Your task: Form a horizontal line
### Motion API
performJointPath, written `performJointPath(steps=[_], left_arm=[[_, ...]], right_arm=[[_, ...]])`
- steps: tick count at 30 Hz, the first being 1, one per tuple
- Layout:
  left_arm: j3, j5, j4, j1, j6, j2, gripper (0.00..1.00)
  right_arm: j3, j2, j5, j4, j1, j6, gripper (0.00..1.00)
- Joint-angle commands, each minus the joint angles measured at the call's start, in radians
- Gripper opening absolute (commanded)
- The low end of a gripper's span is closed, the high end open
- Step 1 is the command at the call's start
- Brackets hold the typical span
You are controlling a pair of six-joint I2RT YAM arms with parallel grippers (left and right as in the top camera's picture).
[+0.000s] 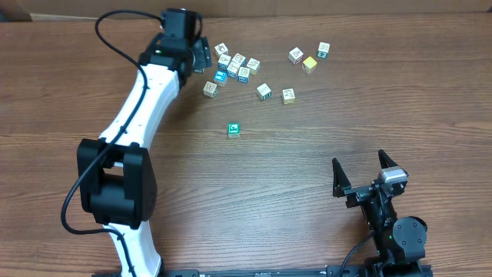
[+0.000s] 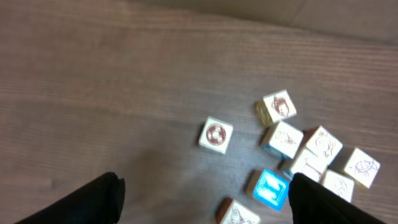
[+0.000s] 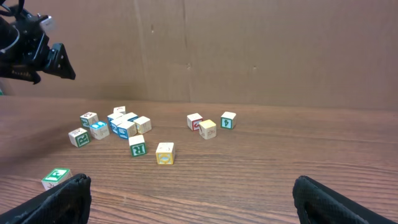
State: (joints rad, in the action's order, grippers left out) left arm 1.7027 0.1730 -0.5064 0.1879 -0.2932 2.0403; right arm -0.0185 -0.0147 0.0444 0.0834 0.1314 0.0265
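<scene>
broadly, little is done. table [image 1: 307,200]: wood. left arm [image 1: 146,92] reaches to the far side; left gripper [image 1: 201,54] hangs just beside the clump [image 1: 237,66], jaws apart, holding nothing. right gripper [image 1: 360,165] sits at the near edge, jaws wide, empty. no line is visible: the clump is a ragged knot, not a row. loose cubes [image 1: 310,64] lie to its right; green cube [image 1: 234,129] sits well apart. judgement: the row remains to be built.
</scene>
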Motion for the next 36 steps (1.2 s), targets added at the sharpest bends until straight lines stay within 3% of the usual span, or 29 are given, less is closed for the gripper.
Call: performJointPath(steps=[1, 6, 17, 22, 26, 36], left_arm=[[0.02, -0.16, 0.039, -0.016, 0.139, 0.074, 0.82], [0.02, -0.163, 0.111, -0.015, 0.202, 0.155, 0.82], [0.02, -0.117, 0.228, -0.024, 0.22, 0.281, 0.77], [0.02, -0.114, 0.259, -0.027, 0.227, 0.311, 0.7], [0.02, -0.11, 0.285, -0.029, 0.227, 0.311, 0.56], [0.02, -0.117, 0.324, -0.037, 0.226, 0.319, 0.53]], right_arm=[[0.011, 0.012, -0.005, -0.002, -0.003, 0.005, 1.0], [0.011, 0.012, -0.005, -0.002, -0.003, 0.004, 1.0], [0.011, 0.012, -0.005, -0.002, -0.003, 0.004, 1.0], [0.011, 0.012, -0.006, -0.002, -0.003, 0.004, 1.0], [0.011, 0.012, -0.005, -0.002, -0.003, 0.004, 1.0], [0.011, 0.012, -0.005, -0.002, -0.003, 0.004, 1.0]])
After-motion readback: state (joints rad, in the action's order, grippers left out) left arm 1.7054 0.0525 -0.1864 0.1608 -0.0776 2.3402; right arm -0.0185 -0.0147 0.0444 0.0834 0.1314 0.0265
